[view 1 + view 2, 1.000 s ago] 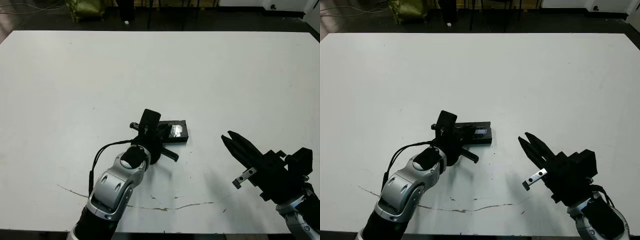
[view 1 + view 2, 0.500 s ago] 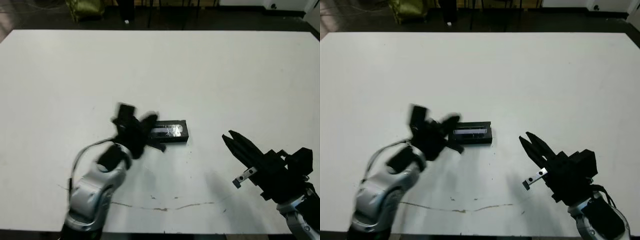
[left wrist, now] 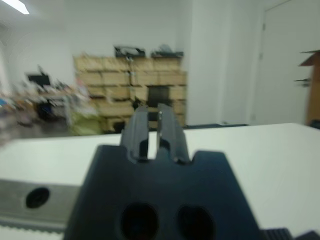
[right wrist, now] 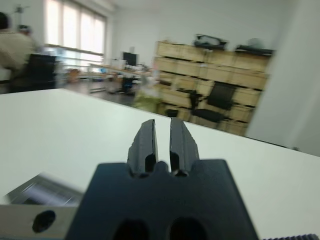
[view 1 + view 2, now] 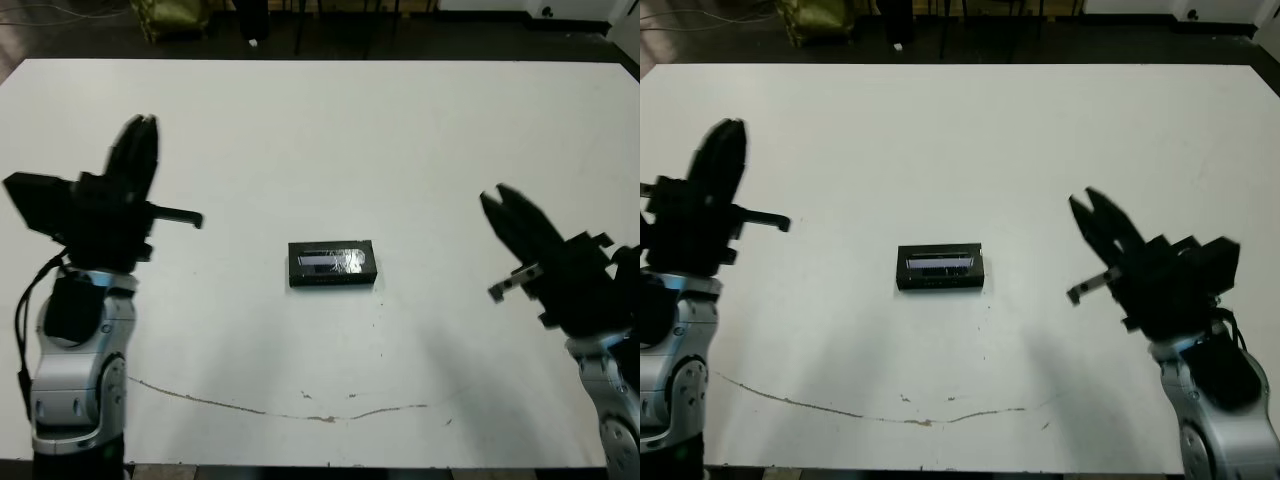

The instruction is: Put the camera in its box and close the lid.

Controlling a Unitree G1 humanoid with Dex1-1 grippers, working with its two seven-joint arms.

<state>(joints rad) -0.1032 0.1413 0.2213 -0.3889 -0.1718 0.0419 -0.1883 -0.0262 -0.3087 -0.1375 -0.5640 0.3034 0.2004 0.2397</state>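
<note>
Now one closed box (image 5: 332, 264) lies mid-surface, between two raised claws and well apart from both.
Its lid (image 5: 334, 260), silvery strip up, sits on top, so the camera cannot be seen. The box's long axis runs left to right across the white surface (image 5: 400, 140). The left claw (image 5: 137, 150) hangs off to the box's left, the right claw (image 5: 515, 215) to its right; each has its two fingers nearly together, gripping nothing.

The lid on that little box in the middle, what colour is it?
The lid is black with a shiny silvery strip across its top; the left eye view shows it best.
</note>
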